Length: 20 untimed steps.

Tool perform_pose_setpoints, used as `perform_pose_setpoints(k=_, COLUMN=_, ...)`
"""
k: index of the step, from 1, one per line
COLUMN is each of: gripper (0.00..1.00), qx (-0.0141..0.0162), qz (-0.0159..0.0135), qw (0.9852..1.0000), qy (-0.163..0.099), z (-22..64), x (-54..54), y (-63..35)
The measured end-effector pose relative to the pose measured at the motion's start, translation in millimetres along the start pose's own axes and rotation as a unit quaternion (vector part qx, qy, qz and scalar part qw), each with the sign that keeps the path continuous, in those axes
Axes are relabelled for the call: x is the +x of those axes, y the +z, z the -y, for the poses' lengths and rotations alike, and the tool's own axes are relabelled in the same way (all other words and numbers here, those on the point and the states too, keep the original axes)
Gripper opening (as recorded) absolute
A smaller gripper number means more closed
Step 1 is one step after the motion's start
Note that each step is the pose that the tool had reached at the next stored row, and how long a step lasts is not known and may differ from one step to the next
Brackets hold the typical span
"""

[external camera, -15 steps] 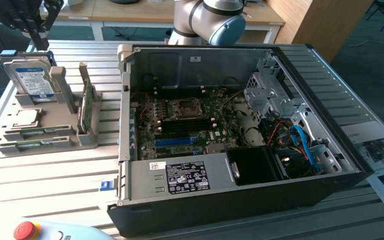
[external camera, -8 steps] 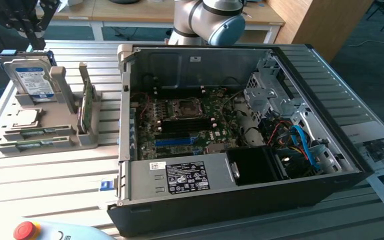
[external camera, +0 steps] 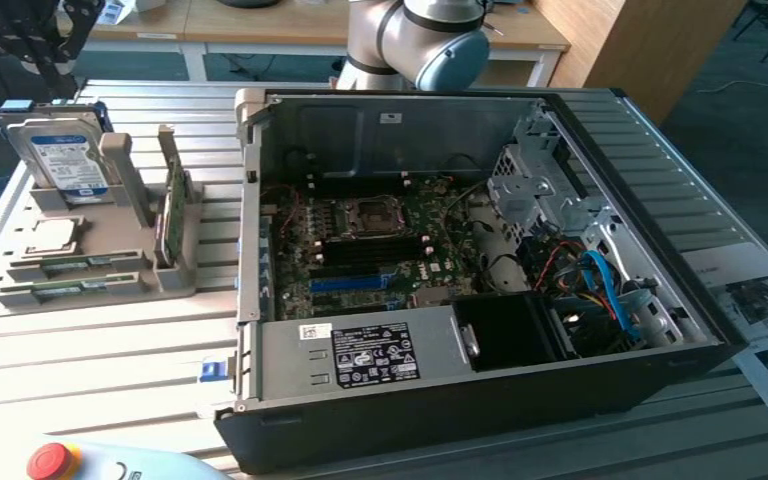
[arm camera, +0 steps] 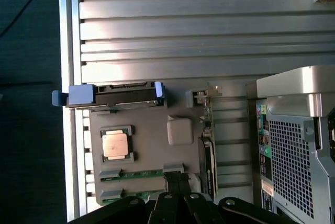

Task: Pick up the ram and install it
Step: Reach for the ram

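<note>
Two ram sticks lie on edge in slots at the front of a grey parts holder, on the exterior view's left. From the wrist they appear as thin green strips. My black gripper hangs well above the holder. Its fingertips are pressed together with nothing between them, and my gripper lines up over the end of the ram strips. The open computer case shows its motherboard.
The holder also carries a silver hard drive, a CPU and an upright wider green card. The robot's base stands behind the case. A red stop button and papers lie near the slatted table's edges.
</note>
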State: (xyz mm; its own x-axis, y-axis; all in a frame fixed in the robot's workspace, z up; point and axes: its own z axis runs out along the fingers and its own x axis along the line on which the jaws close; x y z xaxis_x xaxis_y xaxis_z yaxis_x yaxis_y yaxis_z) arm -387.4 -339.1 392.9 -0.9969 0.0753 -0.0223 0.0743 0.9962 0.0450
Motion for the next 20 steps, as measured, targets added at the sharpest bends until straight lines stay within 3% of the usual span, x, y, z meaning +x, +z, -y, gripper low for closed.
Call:
perform_pose_setpoints(k=10, gripper=0.1, qx=0.0, qz=0.0, qw=1.0, qy=0.0, z=0.2, x=13.6, y=-0.3)
perform_pose_setpoints(k=20, gripper=0.1, qx=0.0, qz=0.0, qw=1.0, qy=0.0, z=0.2, x=14.4, y=-0.3)
